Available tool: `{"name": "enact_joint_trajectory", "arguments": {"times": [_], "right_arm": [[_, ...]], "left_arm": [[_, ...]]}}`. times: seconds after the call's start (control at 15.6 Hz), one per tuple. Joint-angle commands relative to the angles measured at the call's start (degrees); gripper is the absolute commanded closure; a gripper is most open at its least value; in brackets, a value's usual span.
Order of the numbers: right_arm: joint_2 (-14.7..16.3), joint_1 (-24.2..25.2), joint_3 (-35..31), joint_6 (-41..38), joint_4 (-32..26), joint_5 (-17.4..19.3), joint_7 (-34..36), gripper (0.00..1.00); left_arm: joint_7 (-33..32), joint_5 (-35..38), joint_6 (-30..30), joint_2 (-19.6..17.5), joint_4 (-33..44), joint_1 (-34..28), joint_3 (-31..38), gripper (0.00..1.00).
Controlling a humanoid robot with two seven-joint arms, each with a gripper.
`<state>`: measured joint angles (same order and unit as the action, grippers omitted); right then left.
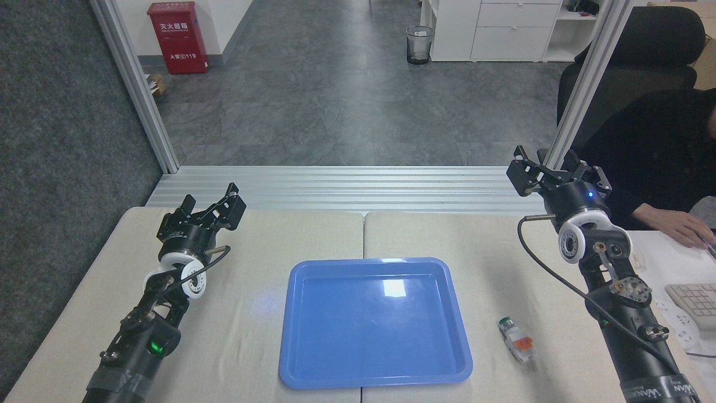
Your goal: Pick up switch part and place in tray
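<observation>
Switch part [517, 340] beside tray [375, 380], well below right fingers [526, 168]

- We face a grey mottled floor [335, 95] beyond our beige table [268, 235].
- A red cabinet [177, 37] stands far left.
- A mesh bin [419, 45] sits beside white drawers [506, 28].
- A black office chair [643, 61] stands right.

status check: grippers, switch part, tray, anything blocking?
Left gripper and right gripper both raised, jaws open, nothing held. Switch part lies on table right of tray, not yet picked. Tray bare. Path between them unobstructed.
</observation>
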<state>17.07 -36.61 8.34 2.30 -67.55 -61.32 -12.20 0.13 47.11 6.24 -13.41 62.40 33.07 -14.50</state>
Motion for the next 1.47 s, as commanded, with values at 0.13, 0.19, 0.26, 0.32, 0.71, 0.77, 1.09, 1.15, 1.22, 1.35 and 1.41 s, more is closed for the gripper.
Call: {"name": "enact_joint_trajectory", "arguments": {"times": [0.13, 0.19, 0.26, 0.32, 0.71, 0.77, 1.09, 1.15, 1.22, 1.35, 1.41], "right_arm": [[3.15, 0.75, -0.6, -0.2, 10.68, 1.64, 2.09, 0.01], [3.15, 0.57, -0.52, -0.28, 10.68, 1.73, 2.09, 0.01], [3.15, 0.22, -0.6, -0.28, 10.68, 1.73, 2.09, 0.01], [3.15, -0.04, -0.6, -0.28, 10.68, 1.73, 2.09, 0.01], [5.42, -0.31, 0.36, -2.12, 10.59, 1.47, 2.45, 0.01], [5.43, 0.13, 0.45, -2.13, 9.98, 1.38, 2.45, 0.01], [5.34, 4.52, -0.25, -2.13, 2.87, 1.2, 5.7, 0.01], [5.43, 4.52, -0.34, -2.13, 2.86, 1.2, 5.7, 0.01], [5.43, 4.52, -0.34, -2.22, 2.86, 1.38, 5.87, 0.01], [4.99, 4.44, -0.43, -2.22, 2.86, 1.55, 5.87, 0.01], [4.64, 4.44, -0.43, -2.22, 2.86, 1.55, 5.87, 0.01]], "left_arm": [[-0.05, 0.0, 0.0, 0.05, 0.0, -0.02, 0.0, 0.0], [-0.05, 0.0, 0.0, -0.04, 0.0, -0.02, 0.0, 0.0], [-0.05, 0.0, 0.0, 0.05, 0.0, -0.02, 0.0, 0.0], [-0.05, 0.0, 0.0, 0.05, 0.0, -0.02, 0.0, 0.0], [-0.05, 0.0, 0.0, 0.05, 0.0, 0.07, 0.0, 0.0], [-0.05, 0.0, 0.0, 0.05, 0.0, -0.02, 0.0, 0.0], [-0.05, 0.0, 0.0, 0.05, 0.0, -0.02, 0.0, 0.0], [-0.05, 0.0, 0.0, 0.05, 0.0, -0.02, 0.0, 0.0], [-0.05, 0.0, 0.0, 0.05, 0.0, -0.02, 0.0, 0.0], [-0.05, 0.0, 0.0, 0.05, 0.0, -0.02, 0.0, 0.0], [-0.05, 0.0, 0.0, 0.05, 0.0, 0.07, 0.0, 0.0]]}}
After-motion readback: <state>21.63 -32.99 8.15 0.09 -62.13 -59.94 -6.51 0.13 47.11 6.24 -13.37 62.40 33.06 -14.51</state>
